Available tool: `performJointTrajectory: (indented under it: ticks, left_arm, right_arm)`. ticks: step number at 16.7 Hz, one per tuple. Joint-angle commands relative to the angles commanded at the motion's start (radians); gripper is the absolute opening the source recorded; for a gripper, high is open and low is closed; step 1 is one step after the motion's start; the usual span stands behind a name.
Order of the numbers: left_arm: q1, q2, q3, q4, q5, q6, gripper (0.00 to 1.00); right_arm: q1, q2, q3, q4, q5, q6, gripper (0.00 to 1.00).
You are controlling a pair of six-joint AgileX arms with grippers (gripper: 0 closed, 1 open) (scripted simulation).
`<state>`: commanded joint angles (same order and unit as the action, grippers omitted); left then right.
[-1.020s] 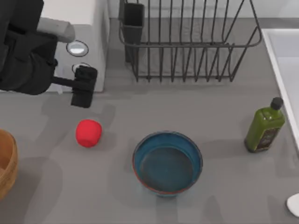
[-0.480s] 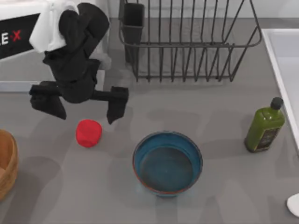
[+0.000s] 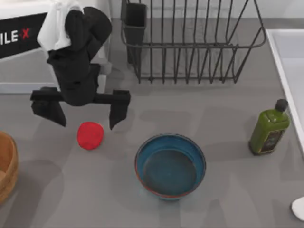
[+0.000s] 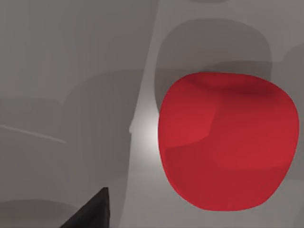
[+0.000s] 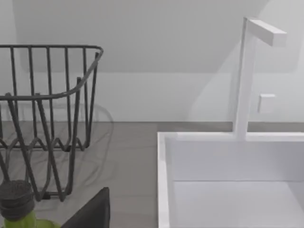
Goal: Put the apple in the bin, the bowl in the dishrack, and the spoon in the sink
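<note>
The left end effector (image 3: 80, 111), fingers spread apart, hovers above the small, smooth red apple (image 3: 90, 135); light and likely slippery, best gripped across its widest middle.

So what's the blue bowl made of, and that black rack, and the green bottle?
The bowl looks like glazed ceramic: smooth teal with a thin reddish-brown rim. The dishrack looks like dark coated metal wire, made of thin upright bars. The green bottle could be glass or plastic, as its shiny surface leaves that open; its cap is black.
</note>
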<state>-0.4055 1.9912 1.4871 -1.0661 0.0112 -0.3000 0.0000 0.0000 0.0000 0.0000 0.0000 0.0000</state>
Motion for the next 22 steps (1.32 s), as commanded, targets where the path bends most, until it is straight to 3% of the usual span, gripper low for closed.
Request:
performJointTrajectory:
  ticks: [6, 11, 16, 22]
  left_arm:
    - [-0.004, 0.094, 0.012, 0.099, 0.001, 0.0, 1.0]
    - [0.002, 0.116, -0.127, 0.236, 0.001, 0.004, 1.0]
    - [0.0, 0.101, -0.147, 0.248, 0.001, 0.001, 1.0]
    - [0.0, 0.101, -0.147, 0.248, 0.001, 0.001, 0.55]
  right_arm:
    - [0.0, 0.0, 0.0, 0.0, 0.0, 0.0, 1.0]
    - [0.0, 0.0, 0.0, 0.0, 0.0, 0.0, 1.0]
    - [0.0, 0.0, 0.0, 0.0, 0.0, 0.0, 1.0]
    - [0.0, 0.0, 0.0, 0.0, 0.0, 0.0, 1.0]
